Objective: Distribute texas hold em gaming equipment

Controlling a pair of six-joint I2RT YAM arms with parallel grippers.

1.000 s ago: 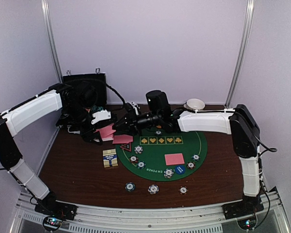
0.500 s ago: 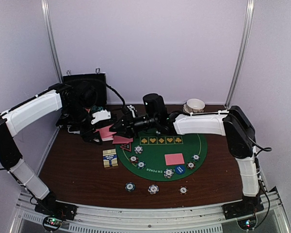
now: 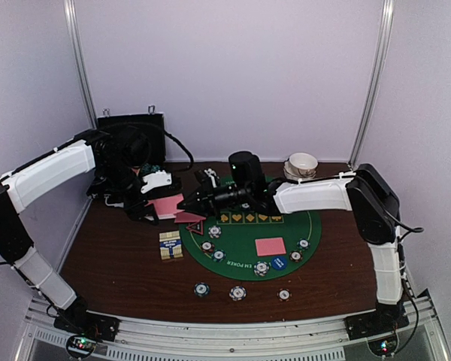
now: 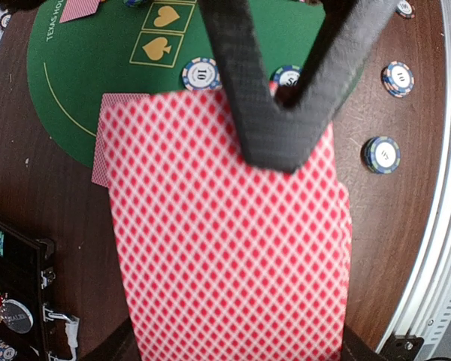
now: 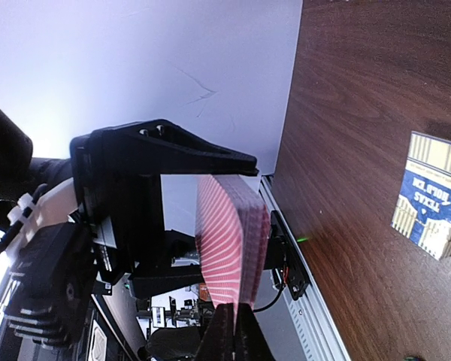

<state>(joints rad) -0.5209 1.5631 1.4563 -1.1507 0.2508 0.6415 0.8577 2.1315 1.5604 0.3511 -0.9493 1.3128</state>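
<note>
3 dealt cards and scattered chips (image 3: pixel 237 292) lie out; left fingers (image 5: pixel 180 150) grip the undealt deck (image 4: pixel 225 248), right fingers (image 4: pixel 240 90) closed at its edge (pinching a card? cannot tell).

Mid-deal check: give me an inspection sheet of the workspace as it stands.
Surface: brown table, green round mat.
Job's things: deck held above the table; three cards and chips on the mat; marker at its left edge; three more chips in front.
Clutter: card box, black case, white bowls.
Grippers: left gripper holding the deck; right gripper shut at its edge, likely pinching a card.
Cables: black cable arcing beside the case.
Surroundings: white walls, metal poles.
</note>
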